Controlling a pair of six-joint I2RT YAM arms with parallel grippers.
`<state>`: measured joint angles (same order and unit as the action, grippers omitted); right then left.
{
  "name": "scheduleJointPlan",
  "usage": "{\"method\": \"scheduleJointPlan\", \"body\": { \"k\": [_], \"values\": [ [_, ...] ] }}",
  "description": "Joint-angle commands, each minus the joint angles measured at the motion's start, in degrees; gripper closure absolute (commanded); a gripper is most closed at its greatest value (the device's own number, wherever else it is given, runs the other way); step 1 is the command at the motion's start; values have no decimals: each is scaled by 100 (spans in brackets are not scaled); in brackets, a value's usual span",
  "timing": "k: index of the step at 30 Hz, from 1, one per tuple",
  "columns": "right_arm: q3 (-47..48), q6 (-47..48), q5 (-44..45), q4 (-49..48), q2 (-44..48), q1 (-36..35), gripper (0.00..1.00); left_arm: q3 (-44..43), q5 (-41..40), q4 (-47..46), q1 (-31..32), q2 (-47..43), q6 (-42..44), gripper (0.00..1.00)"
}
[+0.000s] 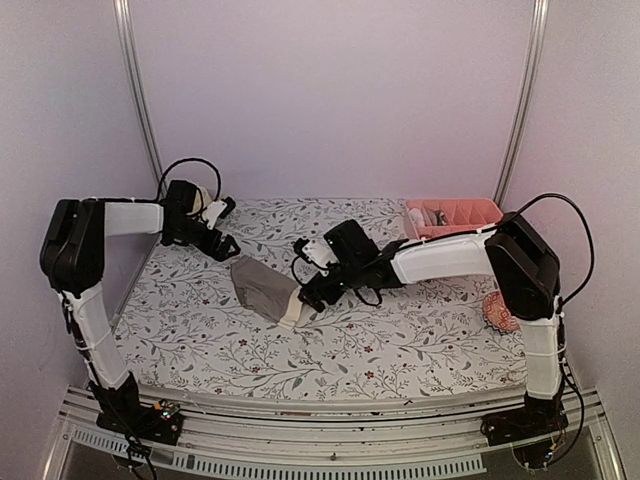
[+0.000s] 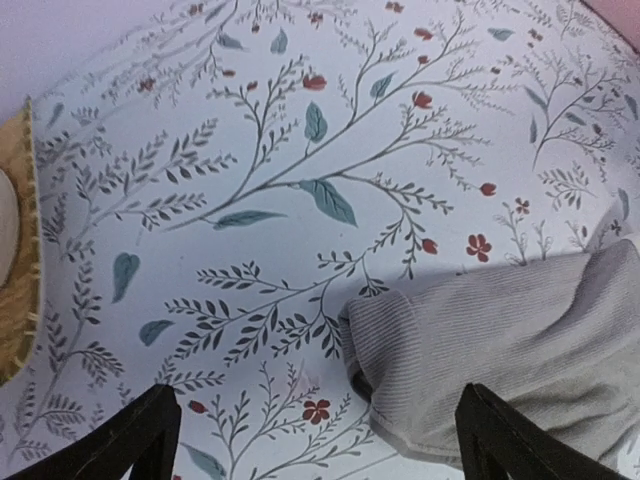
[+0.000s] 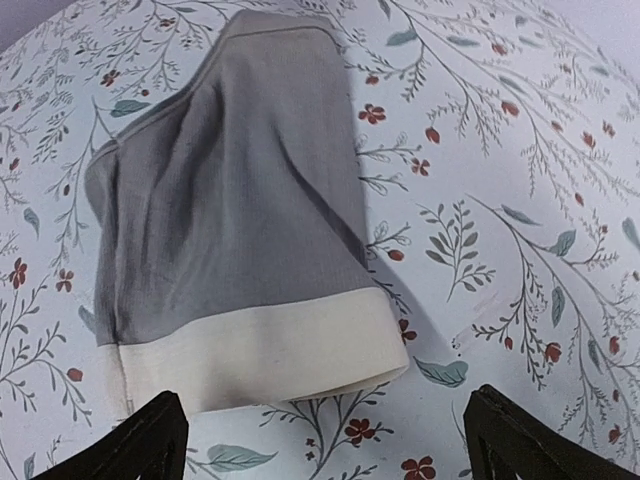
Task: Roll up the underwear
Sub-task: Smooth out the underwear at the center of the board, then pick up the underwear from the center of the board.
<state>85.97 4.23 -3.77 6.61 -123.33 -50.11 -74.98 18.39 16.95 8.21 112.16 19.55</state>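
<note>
Taupe underwear with a wide cream waistband lies folded flat on the floral table cover. My right gripper hovers open just right of the waistband end. In the right wrist view the underwear fills the middle, its waistband nearest my open right gripper, with nothing between the black fingertips. My left gripper is open at the back left, apart from the cloth. In its wrist view a ribbed corner of the underwear lies ahead of the right side of the left gripper.
A pink bin holding pale items stands at the back right. A pink knitted ball sits by the right arm's upright link. A straw-coloured woven edge shows at the left border of the left wrist view.
</note>
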Motion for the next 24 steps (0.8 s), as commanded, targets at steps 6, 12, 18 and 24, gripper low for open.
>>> {"method": "scheduleJointPlan", "body": {
  "k": [6,12,18,24],
  "values": [
    [-1597,2590,1799,-1865,1103,-911,1,1694,1240,-1075,27,-1948,3917,2],
    [-1838,3236,2247,-2112,977,-1314,1,3155,1845,-1674,177,-2612,6521,4],
    [-2032,3026,2284,-2081,1123,-1322,0,3534,1383,-1490,640,-2597,7666,11],
    [-2259,2794,2272,-2054,1584,-1326,1,3864,787,-1884,1240,-2442,7878,21]
  ]
}}
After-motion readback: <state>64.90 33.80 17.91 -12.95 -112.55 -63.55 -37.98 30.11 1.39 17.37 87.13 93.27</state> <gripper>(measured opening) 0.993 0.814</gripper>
